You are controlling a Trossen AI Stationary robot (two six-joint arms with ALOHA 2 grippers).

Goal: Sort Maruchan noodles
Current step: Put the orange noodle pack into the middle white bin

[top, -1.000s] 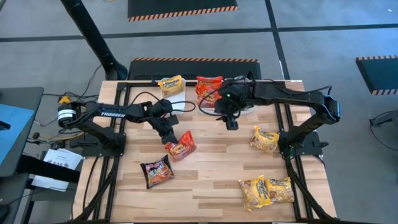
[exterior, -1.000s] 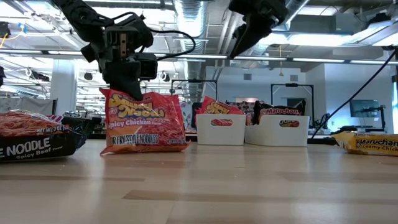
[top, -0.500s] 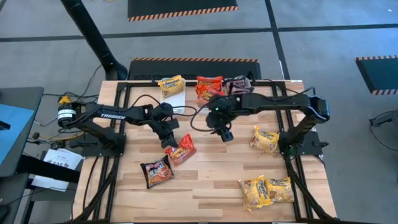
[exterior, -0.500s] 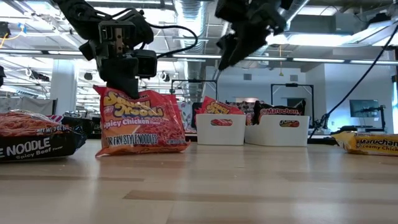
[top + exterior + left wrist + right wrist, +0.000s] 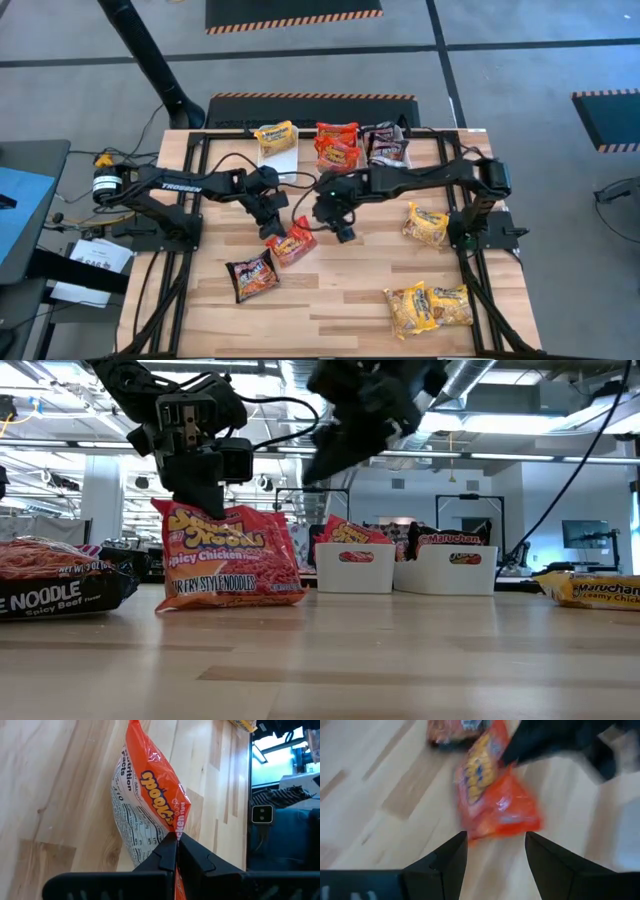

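**Left arm has a red packet pinched, right arm hanging over it with jaws wide**

Checking in from the remote station. My left gripper is clamped tight on the top edge of a red Spicy Chicken packet, fingers pressed together with the crinkly seam between them. From the left wrist view you can see the packet hanging from the fingertips, back label facing the camera. In the low view it stands pretty much upright, bottom edge on or just above the table, I honestly can't tell which.

My right gripper is just beside it, up in the air near the middle of the table, fingers spread wide and holding nothing. Its wrist cam looks down between the two fingers right at the same red packet.

The rest of the noodles:
- a dark Spicy Beef packet lies flat near the front left, close to the red one
- a yellow packet sits at the back left on something white
- two red packets and two dark packets sit in the white bins at the back
- a yellow packet by the right arm's base
- two more yellow ones at the front right corner
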